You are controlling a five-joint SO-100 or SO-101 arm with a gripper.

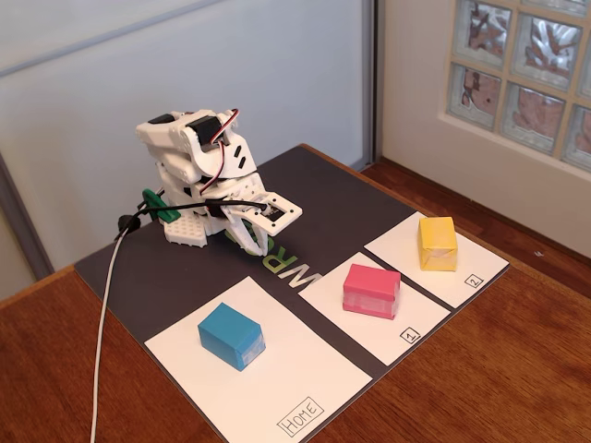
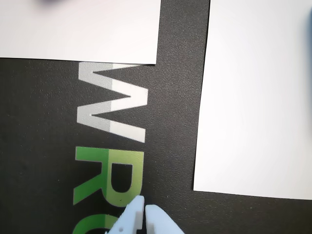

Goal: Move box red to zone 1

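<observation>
While my white end effector (image 2: 144, 210) rests with fingertips pressed together over the dark mat (image 1: 185, 268), I see the pinkish-red rectangular block (image 1: 371, 290) sitting on the white paper sheet marked "1" (image 1: 406, 318).

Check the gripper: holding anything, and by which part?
Nothing held. The gripper is shut and empty over the dark mat; the red box sits on zone 1.

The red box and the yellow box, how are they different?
The red box is pinkish red; the yellow box is yellow. The red box sits on the sheet marked 1; the yellow box sits on the sheet marked 2. In the fixed view, the red box is nearer the camera. Both are small blocks, untouched by the gripper.
</observation>
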